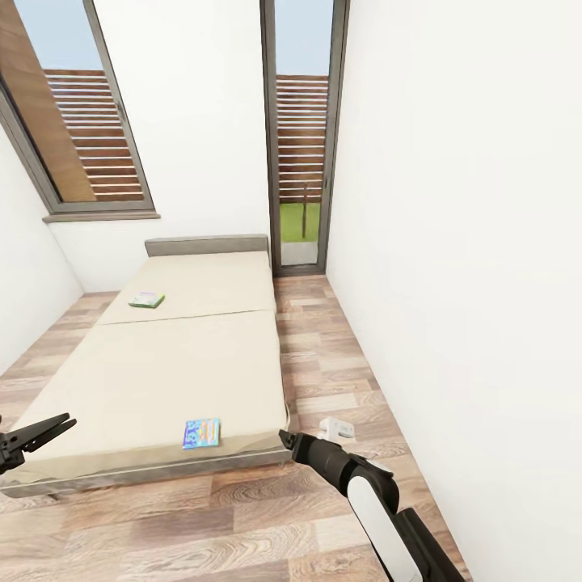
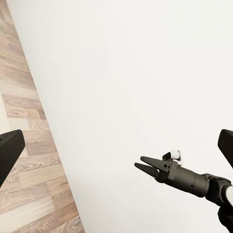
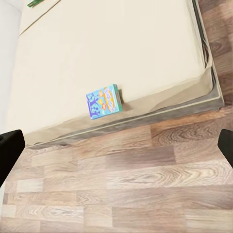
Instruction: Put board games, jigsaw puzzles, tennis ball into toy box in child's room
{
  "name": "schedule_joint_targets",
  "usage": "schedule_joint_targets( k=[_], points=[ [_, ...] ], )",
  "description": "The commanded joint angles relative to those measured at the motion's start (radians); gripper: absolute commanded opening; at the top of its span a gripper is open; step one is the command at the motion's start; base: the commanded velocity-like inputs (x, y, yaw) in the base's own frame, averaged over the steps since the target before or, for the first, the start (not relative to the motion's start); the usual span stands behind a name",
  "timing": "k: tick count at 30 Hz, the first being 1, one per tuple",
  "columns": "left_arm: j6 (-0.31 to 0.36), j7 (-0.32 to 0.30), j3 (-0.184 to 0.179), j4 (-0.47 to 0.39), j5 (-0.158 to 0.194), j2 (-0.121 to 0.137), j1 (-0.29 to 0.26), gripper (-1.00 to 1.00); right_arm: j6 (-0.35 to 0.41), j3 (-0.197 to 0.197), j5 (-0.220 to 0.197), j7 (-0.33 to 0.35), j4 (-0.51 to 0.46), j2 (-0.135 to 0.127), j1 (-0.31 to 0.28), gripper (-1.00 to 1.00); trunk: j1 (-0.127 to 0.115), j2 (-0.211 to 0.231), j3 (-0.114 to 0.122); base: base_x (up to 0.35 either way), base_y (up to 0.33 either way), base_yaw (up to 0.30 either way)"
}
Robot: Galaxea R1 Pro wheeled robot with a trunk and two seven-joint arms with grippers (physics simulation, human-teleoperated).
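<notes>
The bed point(image 1: 162, 364) was used as the landmark here. Two board games were seen on its mattress: a blue-purple one point(image 1: 201, 433) lying flat right at the foot edge, and a green-edged one point(image 1: 146, 300) much further up, nearer the headboard point(image 1: 206, 245). The toy box and worktop weren't visible from this spot.

The left gripper point(image 1: 61, 423) was held off the bed's foot corner with its fingers wide open and nothing between them. The right gripper point(image 1: 284, 437) was poised just beside the other foot corner, over the wood floor point(image 1: 242, 517) — its fingers looked open in the left wrist view point(image 2: 142, 163), and nothing was held there either.

The step in hand was judged to be the pickup of the blue-purple box, since it was closest. It would probably be handled best if the right gripper were kept wide open, brought over the mattress edge, and closed across the box's thin sides — a flat box on soft bedding could get pushed in rather than gripped, so a low sideways approach from the foot edge looked safer.
</notes>
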Motion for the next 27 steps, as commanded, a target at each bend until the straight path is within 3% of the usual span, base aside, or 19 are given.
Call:
schedule_joint_targets(
  k=[1, 27],
  points=[
    [0.011, -0.005, 0.000, 0.000, -0.002, 0.000, -0.001, 1.00, 0.002, 0.001, -0.010, -0.010, -0.002, 0.000, -0.001, 1.00, 0.001, -0.002, -0.002, 0.000, 0.000, 0.000],
    [0.010, -0.005, 0.000, 0.000, -0.002, 0.000, -0.001, 1.00, 0.001, 0.000, -0.010, -0.010, -0.001, 0.000, -0.001, 1.00, 0.001, -0.002, -0.002, 0.000, 0.000, 0.000]
  ],
)
